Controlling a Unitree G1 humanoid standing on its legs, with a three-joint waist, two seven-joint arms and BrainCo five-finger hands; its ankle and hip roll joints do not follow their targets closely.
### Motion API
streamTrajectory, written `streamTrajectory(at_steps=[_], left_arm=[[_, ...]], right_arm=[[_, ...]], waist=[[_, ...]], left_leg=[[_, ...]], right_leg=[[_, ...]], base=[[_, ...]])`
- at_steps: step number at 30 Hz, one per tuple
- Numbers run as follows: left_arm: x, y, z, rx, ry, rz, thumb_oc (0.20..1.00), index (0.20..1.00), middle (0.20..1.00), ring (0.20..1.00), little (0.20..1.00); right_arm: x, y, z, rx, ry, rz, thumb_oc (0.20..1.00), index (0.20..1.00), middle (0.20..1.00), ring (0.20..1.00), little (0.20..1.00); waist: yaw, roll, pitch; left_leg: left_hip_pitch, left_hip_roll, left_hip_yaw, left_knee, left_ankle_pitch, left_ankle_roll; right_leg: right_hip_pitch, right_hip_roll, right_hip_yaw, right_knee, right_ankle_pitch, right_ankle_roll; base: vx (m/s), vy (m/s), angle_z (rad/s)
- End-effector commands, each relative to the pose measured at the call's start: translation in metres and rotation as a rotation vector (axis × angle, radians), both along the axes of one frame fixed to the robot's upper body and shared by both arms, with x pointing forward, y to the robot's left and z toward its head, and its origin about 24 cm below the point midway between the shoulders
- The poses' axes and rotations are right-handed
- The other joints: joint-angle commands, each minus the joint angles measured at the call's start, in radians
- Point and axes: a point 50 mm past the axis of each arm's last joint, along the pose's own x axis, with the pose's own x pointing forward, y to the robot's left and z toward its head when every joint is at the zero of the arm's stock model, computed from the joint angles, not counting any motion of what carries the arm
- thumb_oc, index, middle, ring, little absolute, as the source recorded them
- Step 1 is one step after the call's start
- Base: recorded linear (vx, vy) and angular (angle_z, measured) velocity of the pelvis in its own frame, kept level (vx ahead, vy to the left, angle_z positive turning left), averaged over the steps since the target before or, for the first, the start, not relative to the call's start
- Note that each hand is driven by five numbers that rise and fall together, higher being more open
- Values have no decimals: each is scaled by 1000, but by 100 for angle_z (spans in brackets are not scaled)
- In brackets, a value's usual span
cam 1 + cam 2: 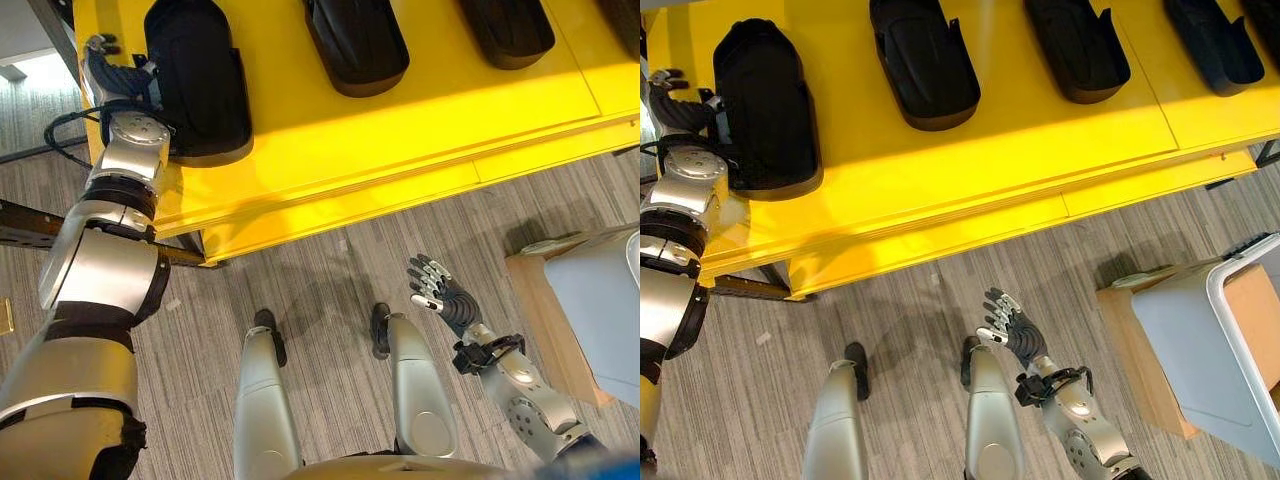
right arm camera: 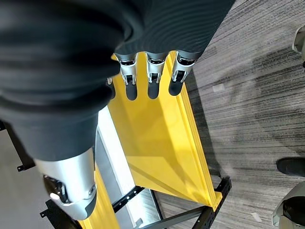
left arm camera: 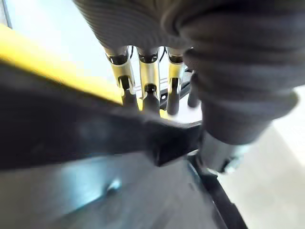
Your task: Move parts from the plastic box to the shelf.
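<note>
On your left, the left hand (image 1: 112, 72) reaches up to the far-left edge of the yellow shelf (image 1: 400, 130), right beside the leftmost black part (image 1: 765, 105). The left wrist view adds what the head views hide: its fingers (image 3: 148, 81) run straight down over the part's dark edge (you cannot tell whether the thumb pinches it). Four more black parts (image 1: 925, 60) lie in a row along the shelf, well apart. The right hand (image 1: 1015, 330) hangs low over the grey floor (image 1: 890, 310), fingers spread and empty. At far right, the pale plastic box (image 1: 1200, 350) sits on a wooden stand (image 1: 1130, 340).
</note>
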Motion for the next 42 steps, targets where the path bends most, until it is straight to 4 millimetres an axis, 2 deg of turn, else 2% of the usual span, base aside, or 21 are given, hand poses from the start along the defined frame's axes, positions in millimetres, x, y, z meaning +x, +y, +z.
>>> streamTrajectory(at_steps=[1, 10, 13, 18, 19, 20, 22, 28, 29, 30, 31, 32, 33, 34, 36, 37, 40, 42], left_arm=[[-17, 21, 42, 5, -139, 77, 1000, 1000, 1000, 1000, 1000], [-14, 14, 44, -16, -159, 24, 1000, 1000, 1000, 1000, 1000], [-9, 3, 43, -21, -173, -32, 1000, 1000, 1000, 1000, 1000], [-7, -22, 53, 145, -221, -133, 1000, 1000, 1000, 1000, 1000], [-7, -22, 54, 145, -223, -133, 1000, 1000, 1000, 1000, 1000], [-10, -37, 51, 210, -269, -206, 1000, 1000, 1000, 1000, 1000], [-22, -55, 42, 288, -331, -328, 1000, 1000, 1000, 1000, 1000], [-51, -68, -8, 350, -304, -531, 1000, 1000, 1000, 1000, 1000], [-51, -67, -8, 349, -303, -530, 1000, 1000, 1000, 1000, 1000], [-64, -71, -21, 421, -274, -564, 1000, 1000, 1000, 1000, 1000], [-64, -70, -22, 420, -272, -562, 1000, 1000, 1000, 1000, 1000], [-75, -70, -35, 492, -246, -541, 1000, 1000, 1000, 1000, 1000], [-81, -68, -43, 636, -183, -488, 1000, 1000, 1000, 1000, 1000], [-92, -69, -61, 698, -130, -488, 1000, 1000, 1000, 1000, 1000], [-99, -66, -65, 727, -103, -486, 1000, 1000, 1000, 1000, 1000], [-111, -65, -72, 763, -93, -486, 1000, 1000, 1000, 1000, 1000], [-127, -67, -85, 788, -61, -507, 1000, 1000, 1000, 1000, 1000], [-131, -67, -88, 800, -52, -506, 1000, 1000, 1000, 1000, 1000]], right_arm=[[-3, -15, 18, 16, -94, -24, 1000, 1000, 1000, 1000, 1000], [-3, -20, 17, -3, -88, -36, 1000, 1000, 1000, 1000, 1000], [-1, -19, 16, -5, -87, -35, 1000, 1000, 1000, 1000, 1000], [2, -18, 19, -9, -105, -27, 1000, 1000, 1000, 1000, 1000], [2, -18, 19, -9, -107, -28, 1000, 1000, 1000, 1000, 1000], [3, -17, 19, -2, -112, -34, 1000, 1000, 1000, 1000, 1000], [4, -17, 19, 4, -123, -46, 1000, 1000, 1000, 1000, 1000], [7, -17, 20, 3, -136, -59, 1000, 1000, 1000, 1000, 1000], [7, -17, 20, 2, -135, -57, 1000, 1000, 1000, 1000, 1000], [7, -19, 19, -5, -137, -70, 1000, 1000, 1000, 1000, 1000], [7, -19, 19, -6, -136, -68, 1000, 1000, 1000, 1000, 1000], [7, -19, 20, -7, -141, -72, 1000, 1000, 1000, 1000, 1000], [7, -20, 20, -11, -149, -75, 1000, 1000, 1000, 1000, 1000], [9, -22, 23, -13, -160, -80, 1000, 1000, 1000, 1000, 1000], [9, -24, 24, -17, -167, -88, 1000, 1000, 1000, 1000, 1000], [9, -27, 26, -22, -174, -98, 1000, 1000, 1000, 1000, 1000], [10, -29, 31, -24, -196, -107, 1000, 1000, 1000, 1000, 1000], [10, -30, 32, -26, -204, -108, 1000, 1000, 1000, 1000, 1000]], waist=[[-1, 5, -39], [1, 10, -50], [6, 14, -55], [22, 26, -63], [21, 27, -62], [32, 32, -61], [52, 36, -54], [86, 44, -45], [85, 45, -46], [96, 46, -45], [94, 46, -45], [99, 46, -45], [104, 46, -46], [110, 47, -45], [113, 48, -46], [120, 49, -44], [128, 48, -42], [129, 50, -42]], left_leg=[[27, 51, -36, -18, -15, -3], [65, 58, -39, -38, -7, -11], [92, 57, -40, -53, -5, -15], [141, 54, -41, -84, 4, -20], [129, 52, -39, -91, 30, -14], [140, 47, -43, -101, 33, -14], [151, 42, -48, -114, 37, -15], [184, 38, -52, -136, 44, -15], [185, 38, -52, -137, 44, -15], [196, 40, -50, -145, 46, -15], [197, 40, -50, -146, 46, -15], [203, 40, -50, -149, 47, -16], [210, 41, -51, -153, 45, -17], [222, 42, -48, -161, 46, -18], [226, 43, -45, -165, 46, -18], [234, 43, -44, -170, 47, -18], [243, 42, -43, -175, 48, -17], [246, 43, -42, -179, 48, -17]], right_leg=[[102, -66, 48, -77, 41, 26], [133, -62, 43, -85, 40, 27], [159, -63, 39, -97, 42, 28], [215, -70, 26, -116, 41, 30], [205, -72, 22, -123, 62, 24], [219, -76, 14, -127, 62, 24], [239, -79, 2, -130, 59, 21], [274, -82, -14, -141, 59, 18], [274, -82, -14, -142, 59, 18], [287, -81, -19, -149, 58, 17], [288, -81, -19, -149, 58, 17], [293, -81, -21, -150, 57, 16], [298, -82, -23, -151, 54, 15], [306, -82, -24, -153, 52, 15], [310, -81, -25, -154, 51, 15], [315, -82, -27, -156, 51, 15], [323, -84, -30, -157, 49, 14], [327, -85, -32, -157, 48, 14]], base=[[0, 0, 0], [0, 0, 0], [0, 0, 0], [-16, 0, 0], [-82, -8, 6], [-91, -28, 13], [-27, -41, 20], [-5, -15, 10], [1, -2, 7], [0, -2, 7], [2, -5, 9], [13, -7, 8], [18, -8, 6], [19, -7, 5], [0, 0, 0], [0, 0, 0], [4, -9, 3], [0, 0, 0]])
